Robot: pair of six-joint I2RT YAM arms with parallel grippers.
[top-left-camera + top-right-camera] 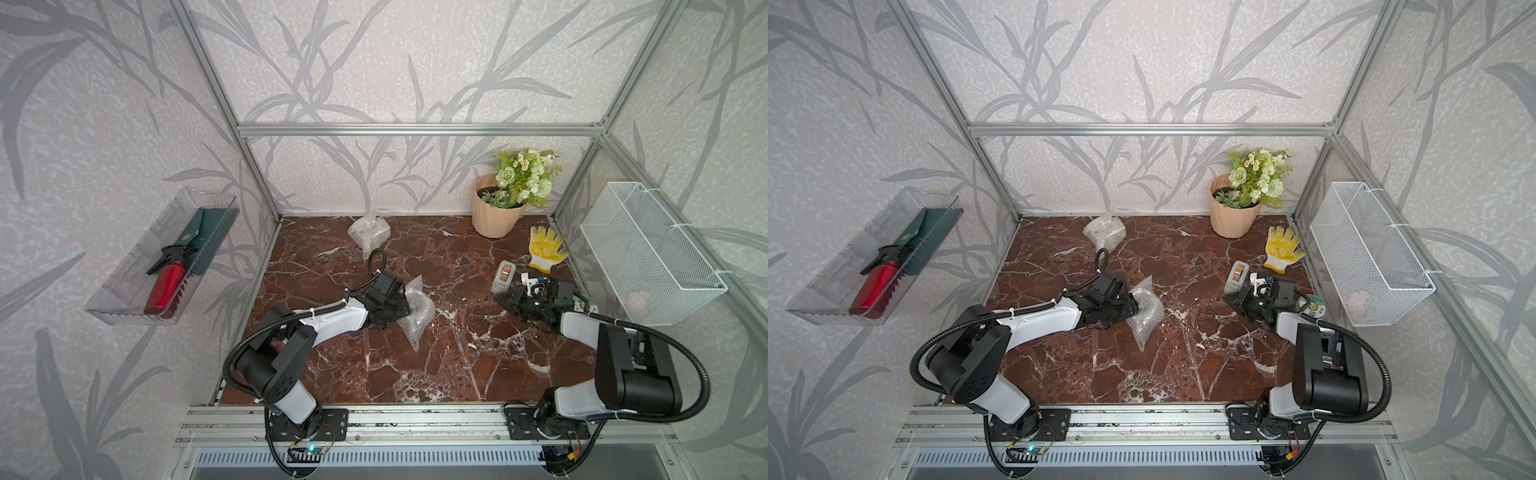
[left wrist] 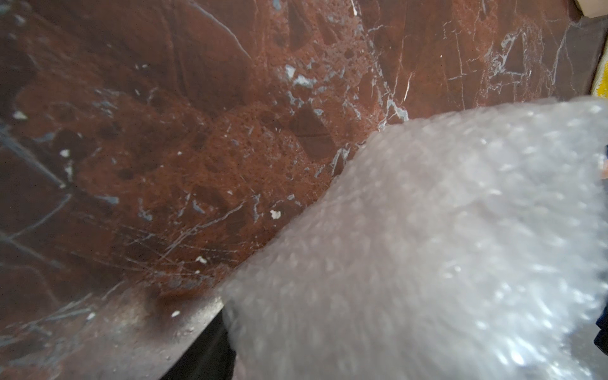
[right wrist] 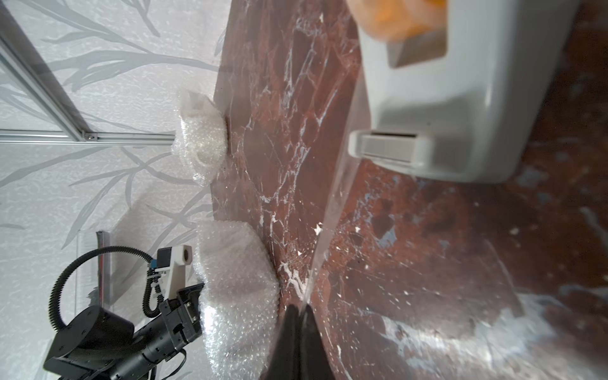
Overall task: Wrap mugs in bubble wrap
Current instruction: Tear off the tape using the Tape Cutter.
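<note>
Bubble wrap bundle [image 1: 419, 311] lay mid-table, the left gripper [image 1: 401, 309] clamped partly open around it; the right gripper [image 3: 301, 307] pinched shut on clear tape [image 3: 329, 210] from the dispenser [image 3: 460, 98]. Slack tape might fold onto itself

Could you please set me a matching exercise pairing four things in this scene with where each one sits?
Things: 1 red bottle; 2 yellow glove; 3 tape dispenser; 4 flowerpot.
Places: A standing in a back corner of the table; B in the clear wall tray; C just ahead of the right gripper; D flat beside the wire basket.
Pairs: 1-B, 2-D, 3-C, 4-A.
</note>
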